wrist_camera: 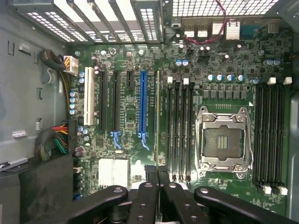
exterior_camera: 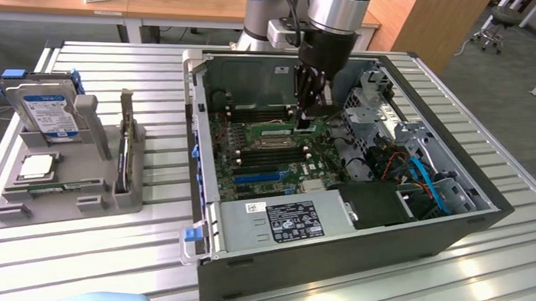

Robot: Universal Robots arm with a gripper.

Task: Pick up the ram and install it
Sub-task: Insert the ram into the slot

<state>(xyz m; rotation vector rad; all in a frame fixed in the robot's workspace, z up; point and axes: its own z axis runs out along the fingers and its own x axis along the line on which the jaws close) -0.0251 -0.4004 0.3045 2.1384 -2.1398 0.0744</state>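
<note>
Pinched almost flat together, the hand (exterior_camera: pixel 307 115) holds the ram (wrist_camera: pixel 157 116) edge-on, down inside the case (exterior_camera: pixel 443 237) and still some way above the board, close beside the black slots (wrist_camera: pixel 180 130) next to the socket (wrist_camera: pixel 223 142). It looks light, thin and stiff but easily damaged. I'd say it is best gripped along its upper long edge, with pressure kept off the chips and lower edge.

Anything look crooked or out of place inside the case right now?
Nothing stands out. The gripper holds the ram edge-on and straight, parallel to the memory slots; no damage or stray cables over them.
</note>
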